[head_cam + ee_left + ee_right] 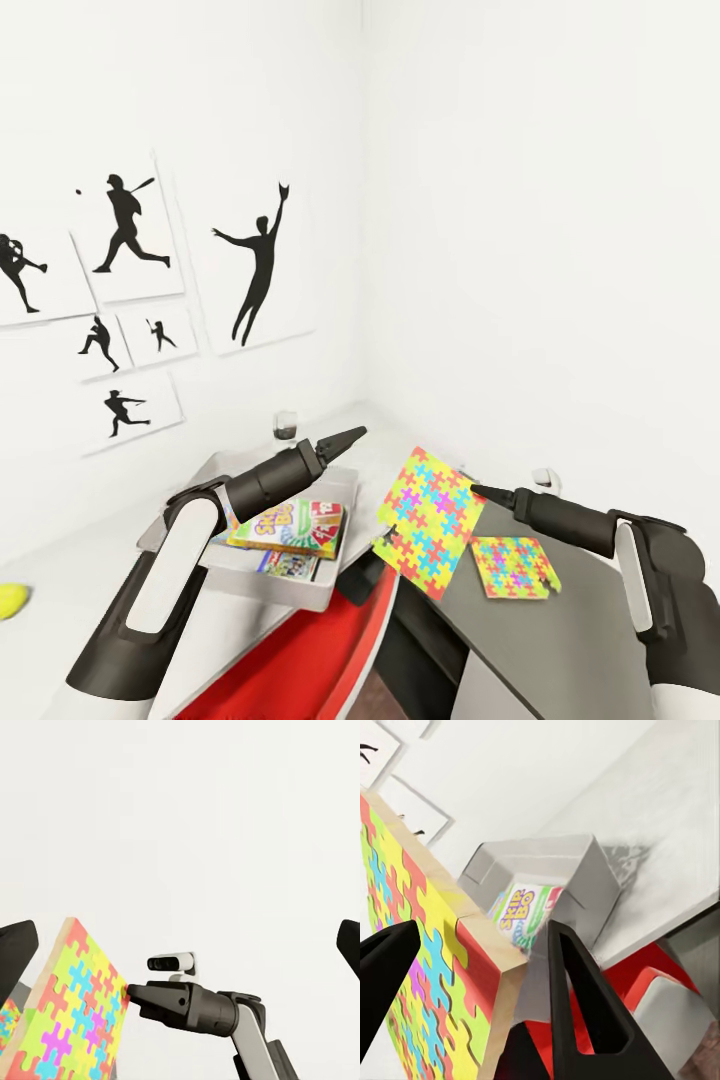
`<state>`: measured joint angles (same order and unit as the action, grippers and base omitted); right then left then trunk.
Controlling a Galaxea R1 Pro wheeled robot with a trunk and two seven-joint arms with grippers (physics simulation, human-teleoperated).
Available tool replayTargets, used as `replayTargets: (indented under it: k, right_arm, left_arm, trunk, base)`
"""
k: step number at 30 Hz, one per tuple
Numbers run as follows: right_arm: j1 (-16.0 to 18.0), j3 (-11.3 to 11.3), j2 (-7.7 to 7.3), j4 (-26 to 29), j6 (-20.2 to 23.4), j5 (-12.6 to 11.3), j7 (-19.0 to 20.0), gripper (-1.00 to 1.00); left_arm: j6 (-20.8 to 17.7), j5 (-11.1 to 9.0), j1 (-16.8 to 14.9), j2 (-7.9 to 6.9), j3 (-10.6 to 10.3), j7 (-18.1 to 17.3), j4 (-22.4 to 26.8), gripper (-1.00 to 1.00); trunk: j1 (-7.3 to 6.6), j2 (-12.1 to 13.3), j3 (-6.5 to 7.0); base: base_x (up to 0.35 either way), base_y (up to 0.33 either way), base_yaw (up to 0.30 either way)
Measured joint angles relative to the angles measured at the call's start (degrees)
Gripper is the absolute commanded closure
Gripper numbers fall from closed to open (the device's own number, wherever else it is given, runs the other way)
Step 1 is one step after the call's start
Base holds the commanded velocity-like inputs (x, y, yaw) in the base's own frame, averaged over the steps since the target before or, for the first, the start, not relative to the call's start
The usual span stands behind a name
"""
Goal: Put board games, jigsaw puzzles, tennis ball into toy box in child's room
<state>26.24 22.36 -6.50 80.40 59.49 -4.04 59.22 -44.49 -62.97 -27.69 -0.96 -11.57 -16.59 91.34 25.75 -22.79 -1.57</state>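
Holding one of two puzzle-patterned flat boxes (430, 521) tilted above the desk edge, right gripper (478, 491) pinching its rim; second puzzle box (512, 567) flat on dark cabinet top. Left gripper (352, 436) spread over grey tray bin (300, 592) containing Skip-Bo box (290, 527). Yellow-green ball (12, 600) at desk's left edge.
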Motion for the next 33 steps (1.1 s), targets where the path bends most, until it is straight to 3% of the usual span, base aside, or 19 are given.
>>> replayTargets:
  k: [33]
  right_arm:
    - [0.0, 0.0, -0.19, 0.0, 0.0, -0.1, 0.0, 1.0]
  left_arm:
    - [0.0, 0.0, 0.0, 0.0, -0.1, 0.0, 0.0, -1.0]
  trunk:
    - [0.0, 0.0, 0.24]
  base:
    - [0.0, 0.0, 0.242]
